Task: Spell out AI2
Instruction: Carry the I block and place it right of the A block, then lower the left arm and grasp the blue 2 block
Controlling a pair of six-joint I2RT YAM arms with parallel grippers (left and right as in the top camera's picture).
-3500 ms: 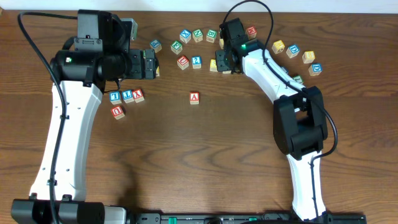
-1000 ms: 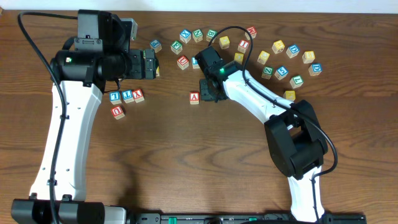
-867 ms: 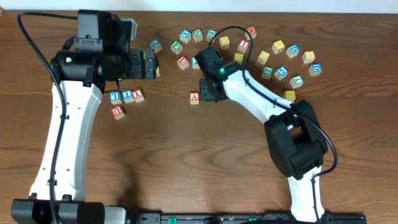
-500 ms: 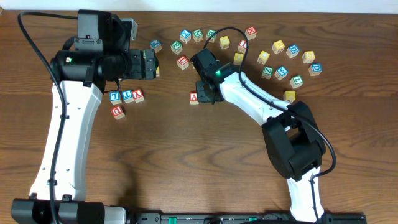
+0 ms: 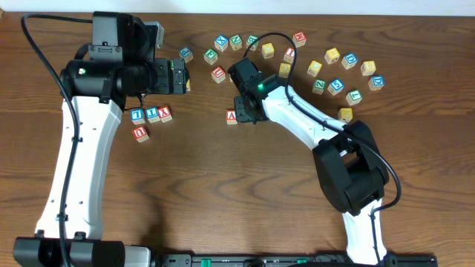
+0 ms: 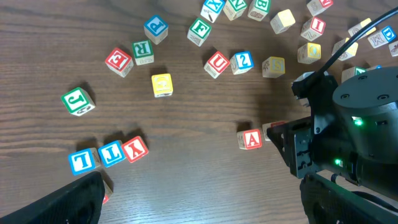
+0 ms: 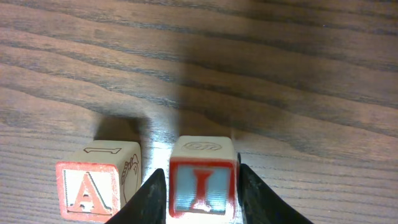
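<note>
Two blocks sit side by side, low in the frame: the A block [image 7: 87, 186] and the I block [image 7: 202, 177], squeezed by the right gripper [image 7: 203, 196]. The left gripper is open and empty.

A robotics lab: robot arms [image 5: 80, 159] at wooden table [image 5: 223, 193].

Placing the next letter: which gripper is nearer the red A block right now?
Right. The right gripper holds the I block immediately beside the A block, a narrow gap between them. The left gripper hangs much farther off, on the A block's other side.
</note>
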